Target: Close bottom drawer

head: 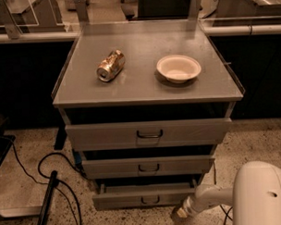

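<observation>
Where the white robot arm [256,193] reaches in from the near right, its claw [182,211] hangs low just beside the right front corner of the grey metal bottom drawer [129,197], which stands slightly out. Whether the claw is clenched or released I cannot tell. Farther back, a gold can [110,65] and a round white bowl [178,68] sit on the grey counter [144,92].

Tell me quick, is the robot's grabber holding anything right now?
Gripper: low by the floor, at the right front corner of the bottom drawer. Open or shut cannot be told.
</observation>
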### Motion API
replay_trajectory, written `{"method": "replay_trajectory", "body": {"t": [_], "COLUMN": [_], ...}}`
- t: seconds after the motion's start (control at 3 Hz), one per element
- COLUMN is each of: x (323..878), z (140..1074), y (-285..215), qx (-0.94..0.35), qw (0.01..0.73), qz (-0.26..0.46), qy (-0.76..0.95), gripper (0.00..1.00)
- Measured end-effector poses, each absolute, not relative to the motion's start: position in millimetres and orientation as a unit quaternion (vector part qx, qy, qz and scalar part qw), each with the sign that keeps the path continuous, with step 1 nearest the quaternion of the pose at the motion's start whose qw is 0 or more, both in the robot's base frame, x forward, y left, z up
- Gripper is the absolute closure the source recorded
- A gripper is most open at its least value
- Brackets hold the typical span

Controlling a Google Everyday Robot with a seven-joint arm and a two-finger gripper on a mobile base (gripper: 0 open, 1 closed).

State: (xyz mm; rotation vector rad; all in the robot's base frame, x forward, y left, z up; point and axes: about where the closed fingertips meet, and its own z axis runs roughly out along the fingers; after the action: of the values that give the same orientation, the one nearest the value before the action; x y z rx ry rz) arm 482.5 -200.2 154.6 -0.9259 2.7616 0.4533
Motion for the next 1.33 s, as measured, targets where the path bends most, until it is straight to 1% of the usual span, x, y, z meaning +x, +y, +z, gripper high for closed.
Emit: {"method": "replay_trajectory", "body": {"t": [0.33,0.67,1.0,1.33], "x": [483,501,521,521], "z": [154,159,165,165], "y": [-200,-199,-200,-200], "qx": [-0.313,-0.33,-0.343,-0.343], "qw": [0.097,0.112,0.129,0.129], "qz": [0.153,0.138,0.121,0.121], "qy": [0.932,0.927,0.923,0.922], "gripper": [0.87,1.0,1.0,0.82]}}
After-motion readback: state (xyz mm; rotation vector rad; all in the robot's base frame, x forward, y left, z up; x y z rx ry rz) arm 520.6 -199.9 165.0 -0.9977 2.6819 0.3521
